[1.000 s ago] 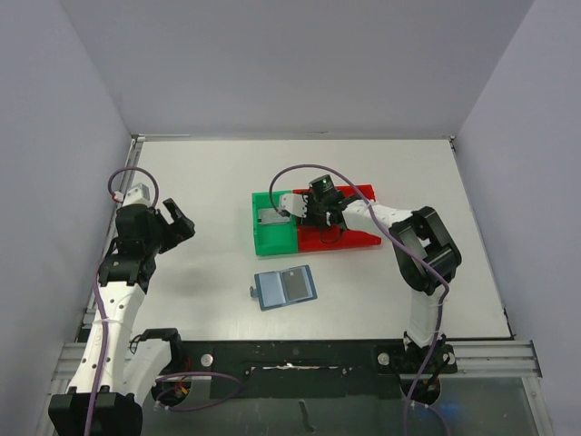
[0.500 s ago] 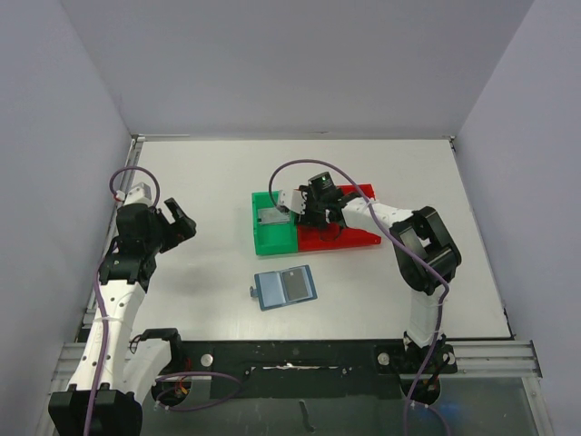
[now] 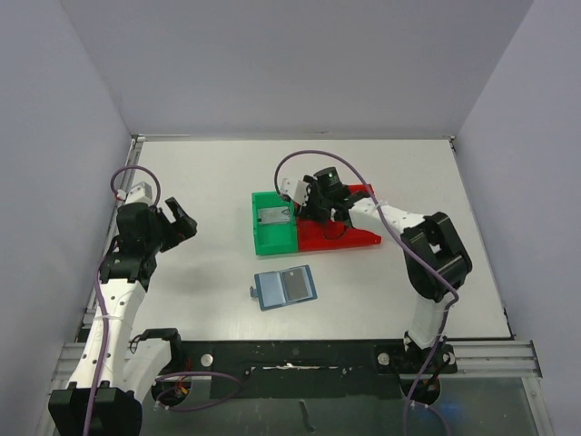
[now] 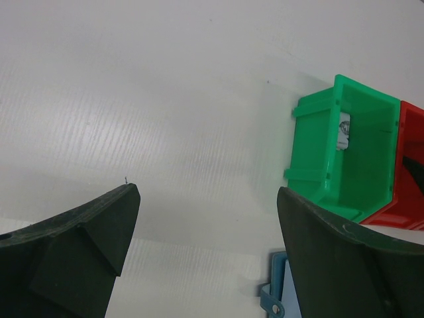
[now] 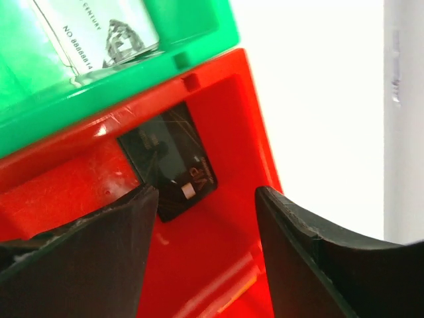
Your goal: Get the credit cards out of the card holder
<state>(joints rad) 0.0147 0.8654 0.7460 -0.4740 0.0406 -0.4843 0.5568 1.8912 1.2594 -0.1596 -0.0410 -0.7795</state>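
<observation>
The blue card holder lies open and flat on the white table, near the front. A dark card shows on its right panel. One corner of the card holder shows in the left wrist view. My right gripper hangs over the red bin. It is open with nothing between its fingers. Below it a black card lies flat on the red bin's floor. A silver card lies in the green bin. My left gripper is open and empty, far left of the bins.
The green bin and red bin stand side by side, touching, at the table's middle. Grey walls close the table at the back and both sides. Purple cables loop above each wrist.
My right gripper's jaws have spread wider, and that arm has shifted a little right and back over the red bin. The left arm has hardly moved.
</observation>
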